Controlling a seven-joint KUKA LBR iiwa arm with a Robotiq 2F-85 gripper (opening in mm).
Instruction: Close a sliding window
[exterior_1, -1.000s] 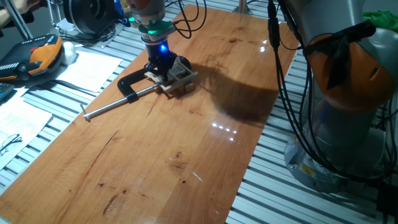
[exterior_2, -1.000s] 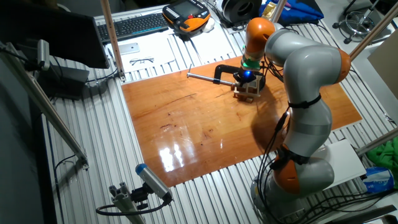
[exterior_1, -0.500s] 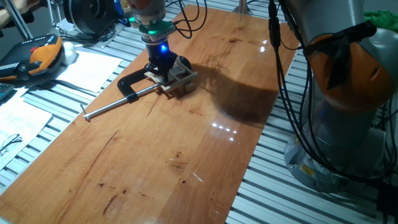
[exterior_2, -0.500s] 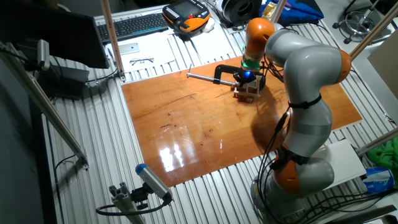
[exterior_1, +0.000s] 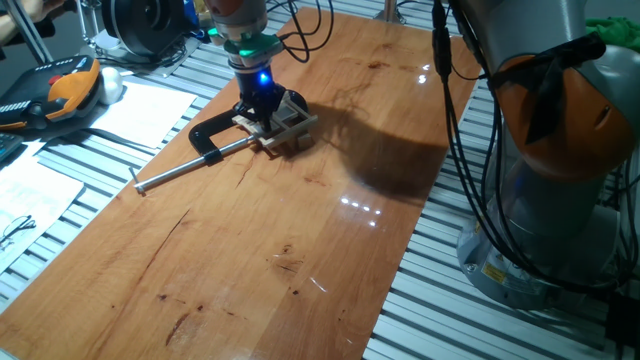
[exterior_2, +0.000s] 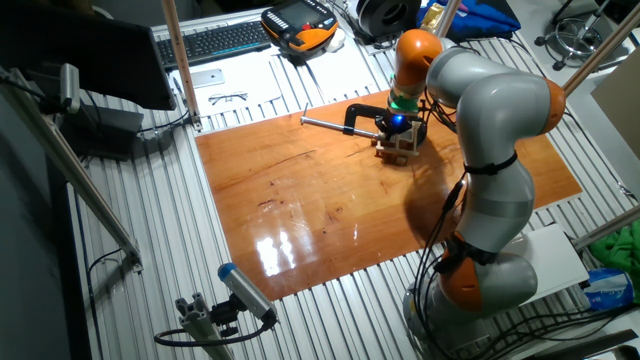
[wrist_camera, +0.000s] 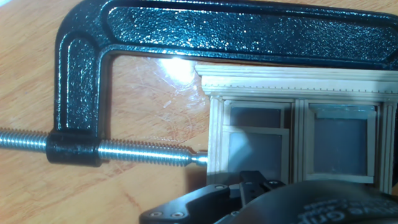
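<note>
The sliding window (exterior_1: 288, 126) is a small pale wood frame with two panes, lying on the wooden table. A black C-clamp (exterior_1: 212, 133) holds it across its width. It also shows in the other fixed view (exterior_2: 401, 145) and fills the right half of the hand view (wrist_camera: 298, 134). My gripper (exterior_1: 262, 110) is straight above the window with its black fingers down on it. In the hand view the fingers (wrist_camera: 256, 182) appear as one dark mass at the window's lower edge, close together, holding nothing. Their tips are partly hidden.
The clamp's steel screw rod (exterior_1: 185, 168) sticks out toward the table's left edge. Papers (exterior_1: 140, 110) and an orange-black pendant (exterior_1: 60, 90) lie beside the board. My arm's base (exterior_1: 560, 180) and cables stand at the right.
</note>
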